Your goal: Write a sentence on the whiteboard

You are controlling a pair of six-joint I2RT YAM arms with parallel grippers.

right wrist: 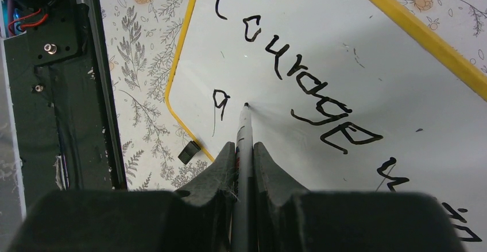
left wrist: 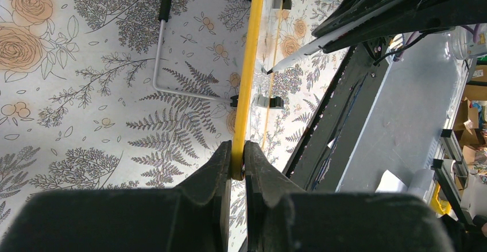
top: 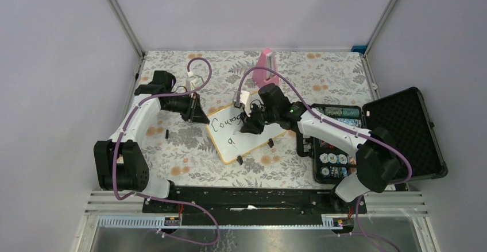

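The right gripper [right wrist: 244, 148] is clamped shut on a slim, black-tipped marker [right wrist: 243, 127]. Its tip rests on the small white whiteboard with a yellow-orange rim [right wrist: 402, 45], just beside a lone "a" under the black handwritten sentence [right wrist: 310, 94], which reads "Courage" and then a word cut off by the frame. The left gripper [left wrist: 237, 151] pinches the board's rim, and the board sits between the arms on a cream tablecloth printed with grey ferns and orange roses [top: 172, 143], with an open black case [top: 402, 126] to the right and pale lilac walls around.
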